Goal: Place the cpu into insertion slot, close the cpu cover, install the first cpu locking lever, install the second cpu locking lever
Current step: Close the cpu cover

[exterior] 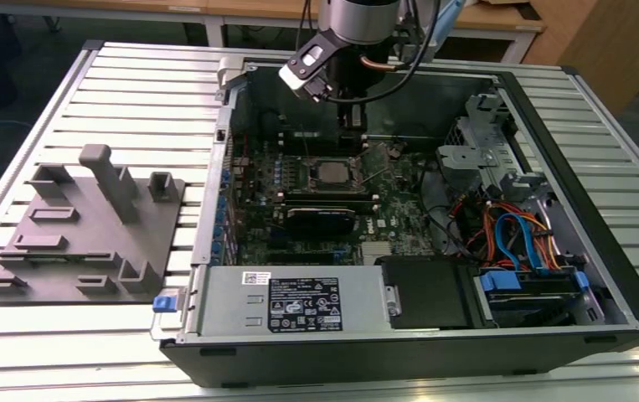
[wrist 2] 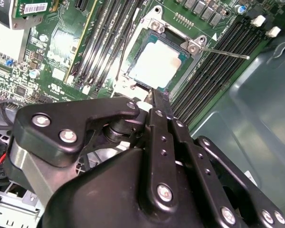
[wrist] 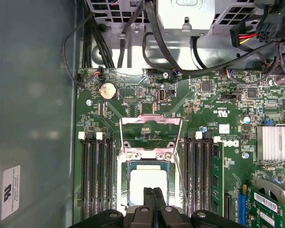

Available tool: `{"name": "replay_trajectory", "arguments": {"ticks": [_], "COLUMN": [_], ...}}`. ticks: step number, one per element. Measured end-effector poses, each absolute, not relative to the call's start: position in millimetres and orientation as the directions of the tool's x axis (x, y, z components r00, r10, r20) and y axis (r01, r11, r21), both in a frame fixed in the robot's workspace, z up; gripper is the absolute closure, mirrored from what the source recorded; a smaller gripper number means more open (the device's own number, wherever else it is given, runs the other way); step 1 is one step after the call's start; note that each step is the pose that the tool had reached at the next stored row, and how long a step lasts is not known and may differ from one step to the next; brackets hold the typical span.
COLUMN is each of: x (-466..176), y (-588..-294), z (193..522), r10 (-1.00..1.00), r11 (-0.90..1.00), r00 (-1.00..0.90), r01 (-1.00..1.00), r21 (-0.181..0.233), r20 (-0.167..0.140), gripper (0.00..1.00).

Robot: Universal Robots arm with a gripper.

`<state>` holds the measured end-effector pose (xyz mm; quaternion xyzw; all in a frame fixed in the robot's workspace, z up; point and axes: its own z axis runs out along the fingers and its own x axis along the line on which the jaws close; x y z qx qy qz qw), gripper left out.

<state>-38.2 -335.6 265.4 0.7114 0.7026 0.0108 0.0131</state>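
The cpu (wrist: 149, 180), a flat square chip with a silver-grey top, lies in the insertion slot (wrist: 124, 187) on the green motherboard; the exterior view shows the cpu (exterior: 331, 173) mid-case. In the first wrist view the cpu cover (wrist: 151, 120), a thin silvery frame, stands swung open beyond the slot. A thin wire locking lever (wrist 2: 225, 53) sticks out loose beside the cpu (wrist 2: 156, 66). My gripper (wrist: 152, 191) hangs just above the chip's edge, shut, its black fingers pressed together with nothing between them. From outside, the gripper (exterior: 349, 126) sits above the board, near the case's far wall.
Long black memory slots (wrist: 97, 180) flank the socket on both sides. An upright card (wrist: 270, 199) and a finned heatsink (wrist: 275, 142) stand near. The power supply (exterior: 296, 306), drive cage (exterior: 486, 151) and cable bundles (exterior: 509, 234) crowd the case. A grey fixture plate (exterior: 74, 234) lies outside.
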Motion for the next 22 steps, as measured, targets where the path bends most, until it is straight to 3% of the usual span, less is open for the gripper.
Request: {"name": "replay_trajectory", "arguments": {"ticks": [22], "x": [-37.7], "y": [-335.6], "z": [274.3], "r10": [1.000], "r11": [-0.015], "r00": [0.015], "r01": [0.999], "r21": [0.029], "r20": [-0.003], "gripper": [0.90]}}
